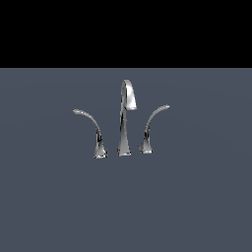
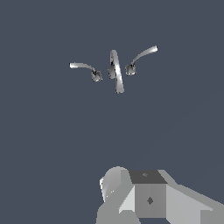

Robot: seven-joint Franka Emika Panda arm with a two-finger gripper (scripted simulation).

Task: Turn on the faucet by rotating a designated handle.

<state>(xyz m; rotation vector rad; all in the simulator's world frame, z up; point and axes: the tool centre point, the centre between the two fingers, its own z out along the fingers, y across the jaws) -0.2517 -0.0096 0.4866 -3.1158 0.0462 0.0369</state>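
You see the small shiny chrome three-piece faucet standing on the flat grey-blue bench, its longer thin chrome handle at the exterior view's left of the tall hooked spout, shorter upturned lever right, gripper well apart from them, whether its jaws are apart you cannot tell.

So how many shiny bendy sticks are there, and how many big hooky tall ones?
Thin curved levers: 2, the handle with the flat tip and the shorter lever with the upturned tip.
Tall hooked spout: 1.
Total: 3 chrome pieces.
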